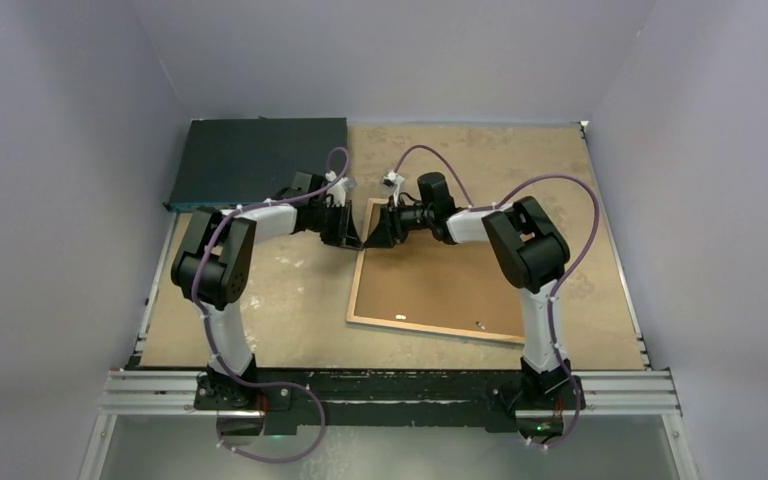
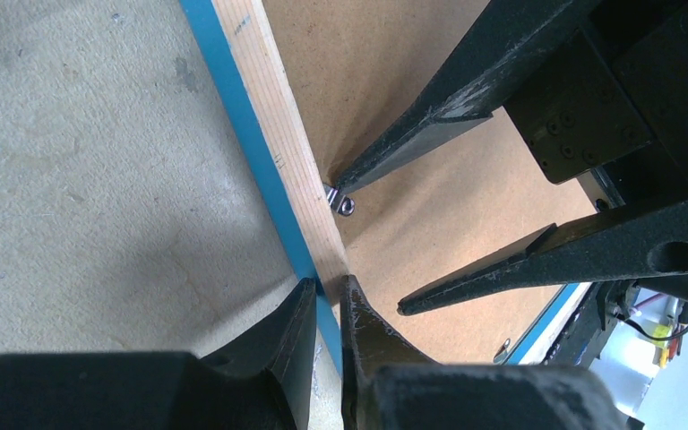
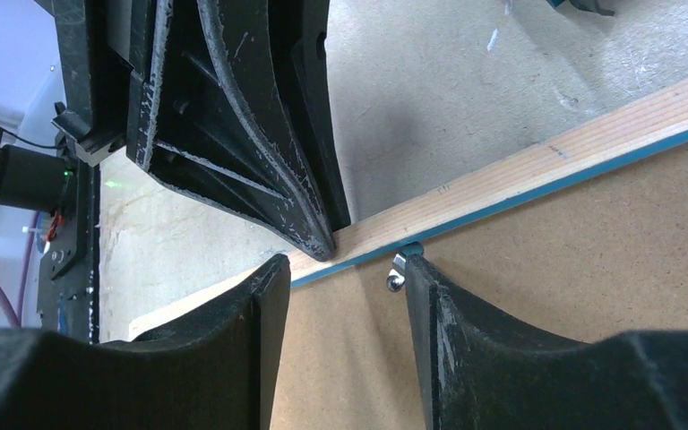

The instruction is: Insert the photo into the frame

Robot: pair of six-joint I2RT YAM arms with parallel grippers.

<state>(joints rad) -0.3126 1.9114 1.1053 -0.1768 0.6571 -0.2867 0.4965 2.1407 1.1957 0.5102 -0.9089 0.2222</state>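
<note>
Both arms are crowded over the far left side of the frame point(image 2: 269, 116). It lies face down on the table point(image 1: 290, 300), with its wooden rim and brown backing board point(image 1: 440, 285) turned up.

The left gripper point(image 2: 327, 288) is clamped on the rim, its 2 fingers pinching the wood and the blue edge between them. That reads as a steadying hold, pinning the frame so it can't skate across the table while the other arm works.

The right gripper point(image 3: 345, 264) hangs over the backing board with its jaws apart and nothing between them. 1 fingertip point(image 3: 430, 305) sits right against a small metal tab point(image 3: 396, 280) on the inner side of the rim. My read is that the tab locks the board in, and the finger is set there to swivel it aside.

And the photo? It is not in any of the 3 views, so I can't say where it is. A dark flat box point(image 1: 260, 160) sits at the far left corner of the table, well apart from the action.

This looks early in the job, since the back has to come off before any print goes in. The risks are the fingertip skidding off that little tab, or the push twisting the frame out of the left pinch.
</note>
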